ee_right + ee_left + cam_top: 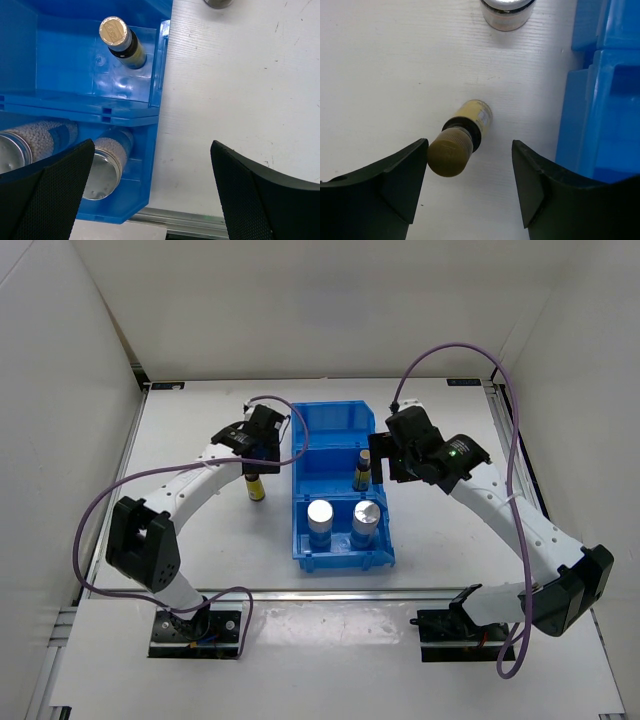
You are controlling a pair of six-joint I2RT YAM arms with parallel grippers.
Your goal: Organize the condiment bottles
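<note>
Hovering low over the table [190,410], the left claw [468,145] is spread wide with a slim dark yellow-labelled bottle [451,156] standing upright between its fingers. The bottle sits much nearer the finger at 9 o'clock in the wrist view, and whether that finger touches the cap cannot be told. This bottle is out on the table at 9 o'clock of the blue bin [342,558], just beside its wall. The sorting looks to go by kind. In the compartment at 6 o'clock, nearest the arm bases, a silver-capped cylinder [321,513] and a second silver-capped cylinder [367,517] stand side by side. In the middle compartment a matching slim bottle [362,472] stands alone, tucked toward the 3 o'clock wall, which leaves room beside it. That room is very likely where the bottle under the left claw belongs. The compartment at 12 o'clock shows no bottle from above. A squat jar [507,12] peeks in at 12 o'clock of the left wrist view, cut off by the frame, on the table and apart from the bin. The right claw [152,145] is spread wide and pinches nothing, hanging at 3 o'clock of the bin across its edge. It seems placed there to leave the middle compartment open to the other arm.
</note>
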